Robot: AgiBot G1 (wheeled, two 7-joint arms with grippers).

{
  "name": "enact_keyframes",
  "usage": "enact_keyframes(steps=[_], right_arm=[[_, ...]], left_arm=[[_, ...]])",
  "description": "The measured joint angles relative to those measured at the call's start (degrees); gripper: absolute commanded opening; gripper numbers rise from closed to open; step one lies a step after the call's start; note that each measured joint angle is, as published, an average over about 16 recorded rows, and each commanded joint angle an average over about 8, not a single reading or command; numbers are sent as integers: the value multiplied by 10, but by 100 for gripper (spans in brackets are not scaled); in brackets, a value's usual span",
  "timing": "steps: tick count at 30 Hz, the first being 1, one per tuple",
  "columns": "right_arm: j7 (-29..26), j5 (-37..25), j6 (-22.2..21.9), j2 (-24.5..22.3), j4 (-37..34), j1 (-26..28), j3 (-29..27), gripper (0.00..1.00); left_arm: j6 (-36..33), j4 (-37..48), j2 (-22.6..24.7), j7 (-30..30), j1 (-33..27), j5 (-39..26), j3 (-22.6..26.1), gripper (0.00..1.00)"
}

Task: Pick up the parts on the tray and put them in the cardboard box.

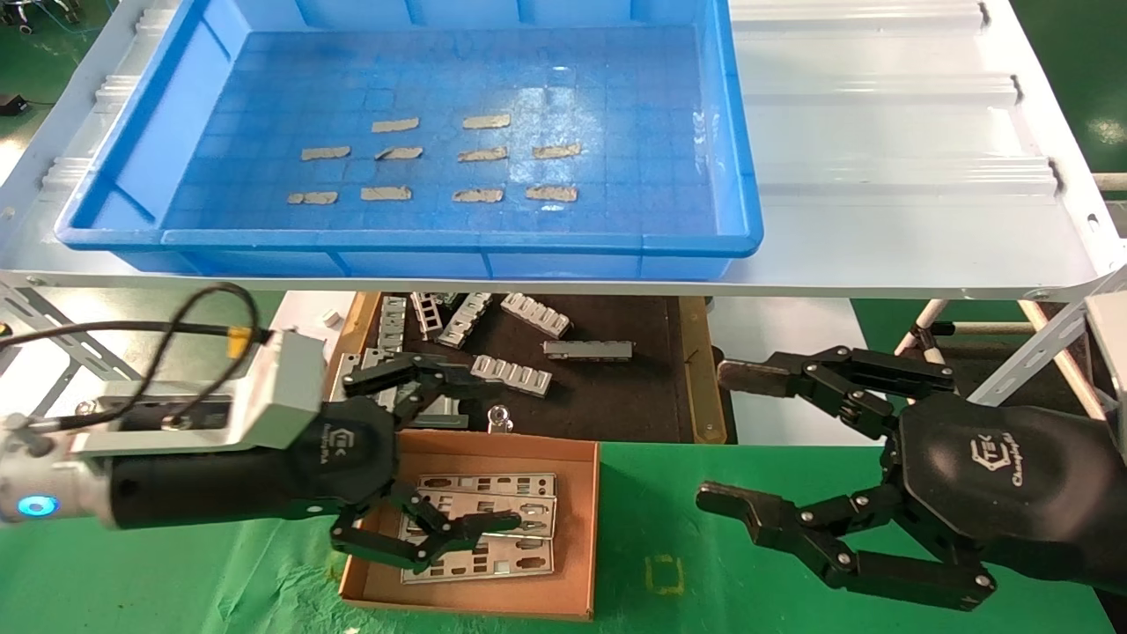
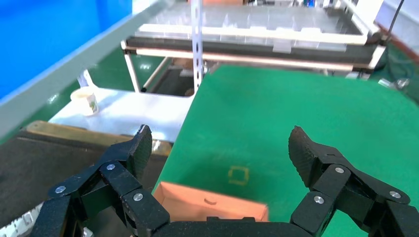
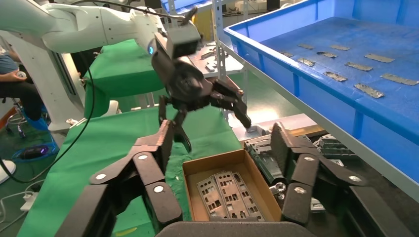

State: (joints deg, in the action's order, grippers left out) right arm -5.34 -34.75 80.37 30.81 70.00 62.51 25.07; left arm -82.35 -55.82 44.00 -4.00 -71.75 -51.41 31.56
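The blue tray [image 1: 440, 239] sits on the white shelf and holds only tan tape strips [image 1: 480, 154]; I see no plates in it. The cardboard box [image 1: 493, 446] lies on the green cloth with silver punched plates [image 1: 519, 512] overlapping flat inside. My left gripper [image 1: 489, 449] hangs over the box, open and empty; its wrist view shows the open gripper [image 2: 220, 143] above the box's far wall [image 2: 197, 202]. My right gripper [image 1: 720, 436] is open and empty over the cloth, right of the box. The right wrist view shows this gripper [image 3: 222, 133], the box [image 3: 217, 165] and the plates [image 3: 227, 195].
A dark wooden-edged tray [image 1: 696, 370] with ribbed grey brackets [image 1: 511, 374] lies under the white shelf [image 1: 880, 176], just behind the box. Green cloth [image 1: 669, 493] spreads between the two grippers. A paper cup [image 2: 86, 101] stands on a white surface beyond.
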Motion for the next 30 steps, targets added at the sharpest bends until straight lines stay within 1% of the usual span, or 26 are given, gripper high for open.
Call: enact_keyframes(steps=[20, 25, 30], right_arm=[[0, 0, 0, 0, 0, 0, 0, 100], [0, 0, 0, 0, 0, 0, 0, 100], [0, 0, 0, 0, 0, 0, 0, 100]], left_arm=[[-28, -151, -76, 125, 86, 81, -132, 100], [-33, -175, -89, 144, 101, 95, -154, 100], [-36, -186, -94, 152, 107, 101, -163, 100]])
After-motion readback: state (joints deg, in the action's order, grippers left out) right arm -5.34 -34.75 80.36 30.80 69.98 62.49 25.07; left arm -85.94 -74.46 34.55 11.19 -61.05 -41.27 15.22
